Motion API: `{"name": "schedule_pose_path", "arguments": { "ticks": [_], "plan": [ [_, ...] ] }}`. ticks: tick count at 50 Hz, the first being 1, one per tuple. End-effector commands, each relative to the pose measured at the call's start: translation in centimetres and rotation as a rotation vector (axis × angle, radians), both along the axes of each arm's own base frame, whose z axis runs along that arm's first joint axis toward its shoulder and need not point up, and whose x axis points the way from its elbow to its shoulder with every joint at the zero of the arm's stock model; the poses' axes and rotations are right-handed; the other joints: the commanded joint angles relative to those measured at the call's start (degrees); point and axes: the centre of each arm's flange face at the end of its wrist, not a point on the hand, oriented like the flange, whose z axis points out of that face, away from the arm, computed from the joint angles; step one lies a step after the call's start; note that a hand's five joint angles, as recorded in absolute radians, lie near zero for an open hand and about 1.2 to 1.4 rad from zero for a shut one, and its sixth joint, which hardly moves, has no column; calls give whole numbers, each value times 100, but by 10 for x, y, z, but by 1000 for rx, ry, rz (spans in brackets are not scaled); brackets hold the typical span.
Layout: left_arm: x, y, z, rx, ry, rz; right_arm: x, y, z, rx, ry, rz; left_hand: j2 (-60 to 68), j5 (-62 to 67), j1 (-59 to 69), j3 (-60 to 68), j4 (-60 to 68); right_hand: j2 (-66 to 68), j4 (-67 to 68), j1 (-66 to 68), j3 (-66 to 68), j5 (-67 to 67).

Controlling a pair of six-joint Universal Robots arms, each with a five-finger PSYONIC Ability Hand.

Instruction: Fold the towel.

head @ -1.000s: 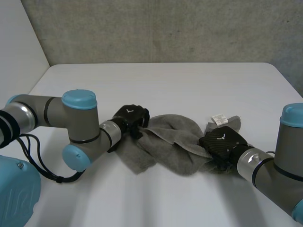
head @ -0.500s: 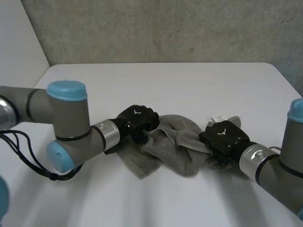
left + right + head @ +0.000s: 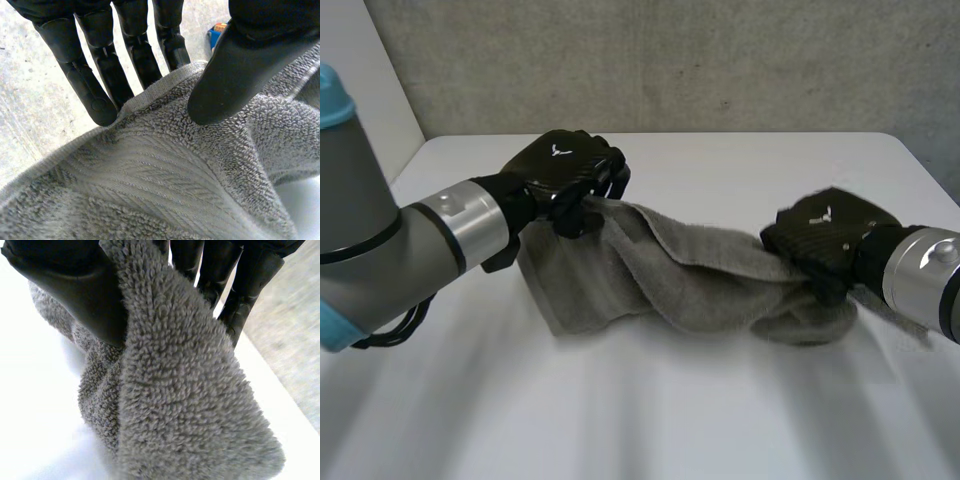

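Grey terry-cloth towel (image 3: 660, 280) hangs btwn both hands over the middle of the white table (image 3: 620, 420). Its sagging lower fold hangs clear of the table top, like the rest. Long axis runs side to side, approx. parallel w/ the near edge.

Black left hand (image 3: 560, 175) has the left end, toward the far-left corner. In left wrist view its straight fingers (image 3: 90, 85) sit behind the hemmed edge & the thumb (image 3: 230, 75) presses the pile from the front, i.e. a pinch right on the hem.

Black right hand (image 3: 825, 235) has the right end, toward the table's right edge. Right wrist view shows a bunched wad of cloth pinched btwn thumb & fingers (image 3: 245, 285), so prob. not a clean corner. More cloth hangs in the air just below it.

Cloth btwn the hands is slack & creased, not flat.

Judgement: next move turns on that side-to-side axis. Hands are well apart at opposite ends, neither nearer the middle, so flattening means pulling apart along the axis, w/ the right grip the weak point.

Beyond: bare table, then a rough grey wall (image 3: 650, 60).
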Motion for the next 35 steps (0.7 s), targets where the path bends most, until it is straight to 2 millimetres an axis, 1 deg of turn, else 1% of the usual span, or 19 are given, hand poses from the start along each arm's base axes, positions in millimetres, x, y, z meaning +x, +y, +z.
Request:
{"name": "schedule_pose_path", "arguments": {
  "ticks": [1,4,8,12,13,15,16,17,18,19,21,22,23,24,27,28,30,33,35],
  "plan": [
    [15,14,-17,74,-39,21,-10,-2,-23,115,73,-23,293,254,419,134,267,636,338,455,390,465],
    [15,15,-25,97,-50,20,-9,-4,-34,150,90,-22,293,254,419,134,267,636,338,455,390,465],
    [11,4,-62,167,-111,25,-2,-22,-50,128,105,-3,293,254,419,134,267,636,338,455,390,465],
    [0,-33,-45,7,-114,84,16,-69,-27,-191,-16,-27,293,254,419,134,267,636,338,455,390,465],
    [0,-33,-45,6,-114,84,16,-69,-27,-192,-17,-27,293,254,419,134,267,636,338,455,390,465],
    [-5,-66,-1,-172,-4,197,32,-93,9,-486,-181,-59,293,254,419,134,267,636,338,455,390,465],
    [-5,-66,0,-172,-3,198,32,-93,9,-488,-182,-60,293,254,419,134,267,636,338,455,390,465],
    [-5,-78,24,-250,85,250,34,-99,33,-647,-286,-92,293,254,419,134,267,636,338,455,390,465],
    [-1,-88,51,-319,196,300,31,-92,67,-824,-393,-117,293,254,419,134,267,636,338,455,390,465],
    [-1,-88,51,-320,197,300,31,-92,68,-826,-394,-117,293,254,419,134,267,636,338,455,390,465],
    [15,-89,112,-432,442,347,18,-65,132,-1116,-567,-138,293,254,419,134,267,636,338,455,390,465],
    [15,-89,112,-432,444,347,18,-65,133,-1118,-568,-138,293,254,419,134,267,636,338,455,390,465],
    [27,-87,137,-472,541,345,14,-58,143,-1142,-577,-141,293,254,419,134,267,636,338,455,390,465],
    [37,-83,156,-500,614,337,13,-62,141,-1094,-549,-149,293,254,419,134,267,636,338,455,390,465],
    [43,-81,162,-494,649,332,15,-68,131,-991,-505,-150,293,254,419,134,267,636,338,455,390,465],
    [45,-80,161,-468,660,327,19,-77,111,-849,-443,-143,293,254,419,134,267,636,338,455,390,465],
    [43,-80,144,-417,630,325,31,-83,66,-599,-311,-113,293,254,419,134,267,636,338,455,390,465],
    [41,-79,133,-387,609,316,33,-84,51,-520,-263,-104,293,254,419,134,267,636,338,455,390,465],
    [39,-76,106,-314,558,294,38,-79,38,-481,-225,-77,293,254,419,134,267,636,338,455,390,465]
  ]
}}
